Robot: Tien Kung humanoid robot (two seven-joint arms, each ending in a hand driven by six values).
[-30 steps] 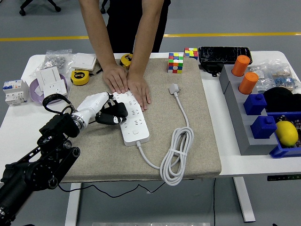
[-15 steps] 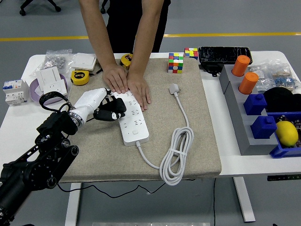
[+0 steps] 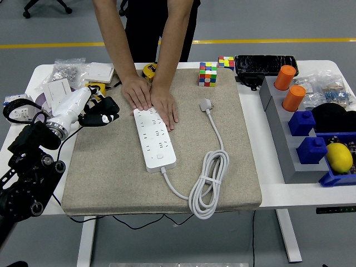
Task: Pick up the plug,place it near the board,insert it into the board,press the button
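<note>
A white power strip [image 3: 154,139] lies lengthwise on the beige mat [image 3: 233,167], its button [image 3: 159,157] at the near end. Its own white plug [image 3: 206,104] rests on the mat to the right, with the cord running to a coiled bundle [image 3: 208,186]. No plug sits in the strip's sockets. My left hand [image 3: 102,117] hovers at the mat's left edge, well left of the strip, black fingers curled; I make out a black power adapter held in them. A person's hands [image 3: 150,97] lie flat on the strip's far end.
Yellow tape measures [image 3: 95,88], wall sockets [image 3: 60,94] and a breaker [image 3: 16,108] lie at the far left. Two puzzle cubes [image 3: 208,73] and a black case [image 3: 264,64] stand at the back. A grey rack [image 3: 283,139] with orange and blue blocks fills the right.
My left hand has pulled off the power strip's left side and moved left and away to the mat's edge. The person's hands and the strip have stayed put.
</note>
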